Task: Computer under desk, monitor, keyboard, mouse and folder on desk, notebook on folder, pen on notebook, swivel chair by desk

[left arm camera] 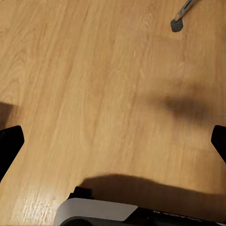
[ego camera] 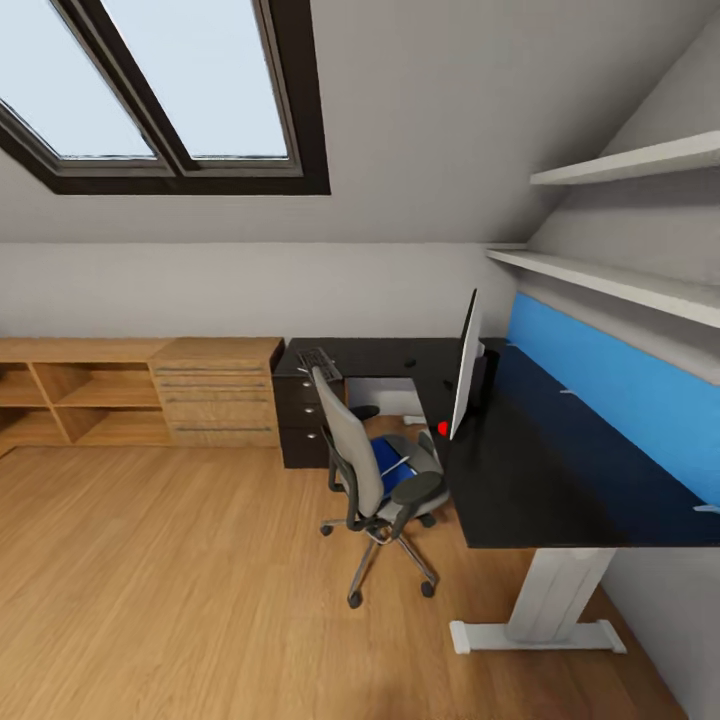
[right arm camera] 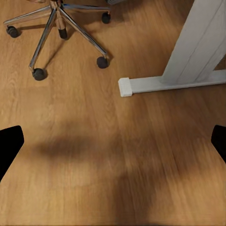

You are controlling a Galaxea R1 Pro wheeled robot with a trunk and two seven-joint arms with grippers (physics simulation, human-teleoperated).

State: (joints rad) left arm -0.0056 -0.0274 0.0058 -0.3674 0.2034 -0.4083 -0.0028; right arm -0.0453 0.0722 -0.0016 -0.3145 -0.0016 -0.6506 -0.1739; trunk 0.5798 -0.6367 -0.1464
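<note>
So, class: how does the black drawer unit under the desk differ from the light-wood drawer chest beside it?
The black drawer unit is glossy black; the light-wood drawer chest is pale oak-coloured. The black unit looks narrower than the wooden chest, which is wider. The black unit sits beneath the desk top; the wooden chest stands free with its own top, joined to open shelving. Both stand on the wooden floor against the back wall and hold stacked drawers.

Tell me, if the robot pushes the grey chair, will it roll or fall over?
The swivel chair would probably roll easily: its chrome star base ends in small black castors on smooth wood floor. It likely turns too, since it sits on one central post. A push high on the tall back might tip it a bit; lower seems safer. The blue folder on the seat could slide.
</note>
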